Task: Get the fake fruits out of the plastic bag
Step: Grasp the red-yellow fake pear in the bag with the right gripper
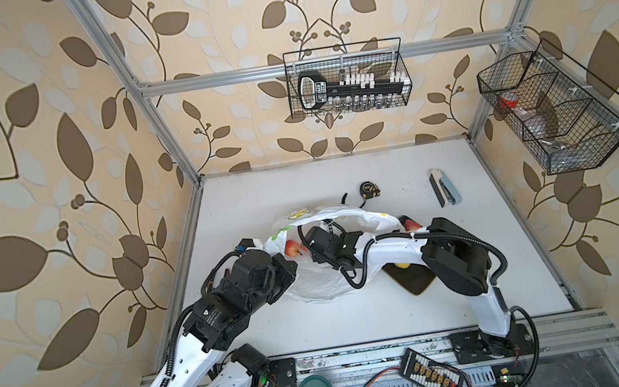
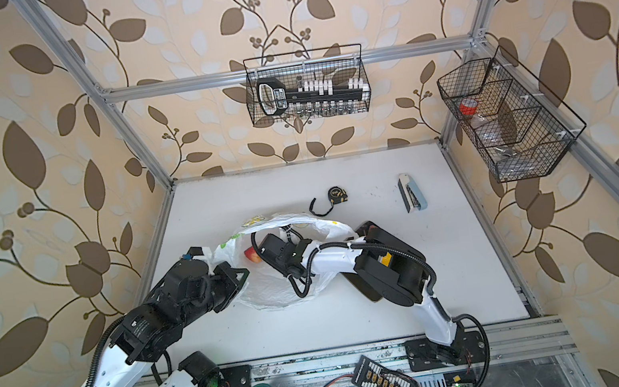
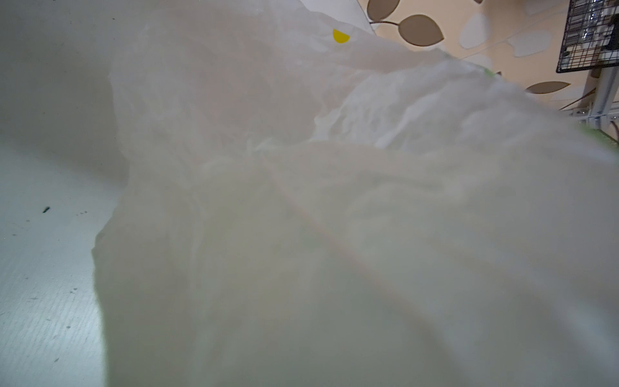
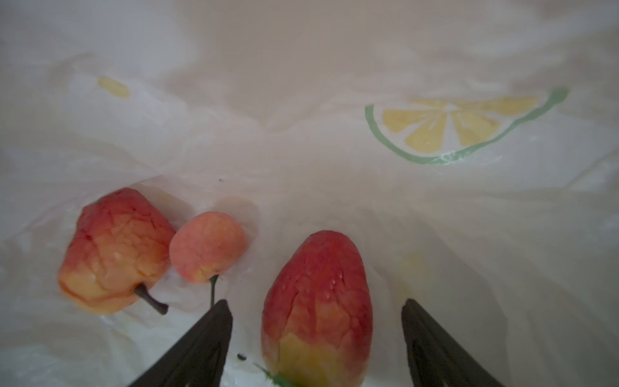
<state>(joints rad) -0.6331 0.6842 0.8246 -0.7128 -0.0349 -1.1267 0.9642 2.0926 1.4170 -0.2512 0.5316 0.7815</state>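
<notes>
White table [image 1: 382,317], leaf-print walls. At table centre: plastic bag [image 1: 316,286], mouth standing open. At bag's 8 o'clock, left claw [image 1: 286,269] closed; we judge it pinches rim. Inside bag, right claw [image 4: 315,301] open, jaws either side of red-yellow fruit [image 4: 318,295], not touching it. Close by lie apple [image 4: 114,251] and cherry [image 4: 207,246].

Risks we see:
- jaw snags thin film along with fruit
- glossy tapered fruit squirts out on closing
- rim slips, bag collapses over claw
</notes>
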